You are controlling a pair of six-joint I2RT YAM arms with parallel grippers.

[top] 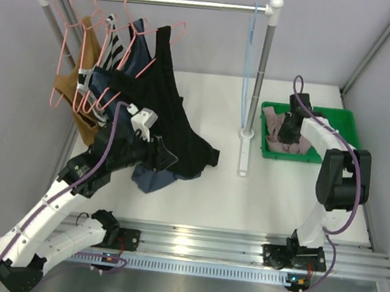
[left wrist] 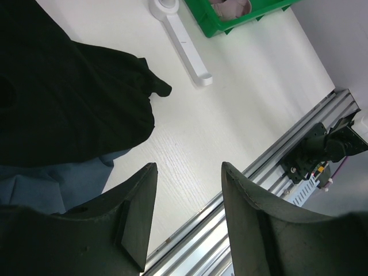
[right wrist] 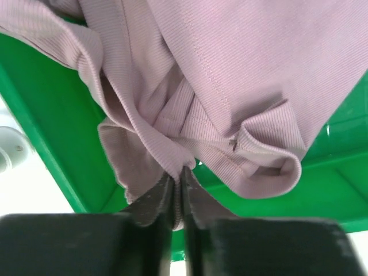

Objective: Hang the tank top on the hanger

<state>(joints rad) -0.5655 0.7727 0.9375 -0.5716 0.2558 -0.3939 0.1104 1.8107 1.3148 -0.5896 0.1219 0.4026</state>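
Top view: tank top [top: 274, 120] bunched in green bin [top: 342, 124] at right of desk [top: 260, 196]. Right arm folded over, right gripper [top: 288, 134] nose-down in it. Hanger [top: 249, 60] on rail [top: 162, 1], well apart.

Left wrist: left gripper [left wrist: 187, 184] half open, empty, low over desk beside black top [left wrist: 69, 98].

Right wrist: jaws pinched tight on fabric fold. Cloth soft, light, limp; will likely drape and bunch. Strap or shoulder seam probably the better hold.

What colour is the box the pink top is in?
Bright green. The bin holding the tank top shows best in the top external view.
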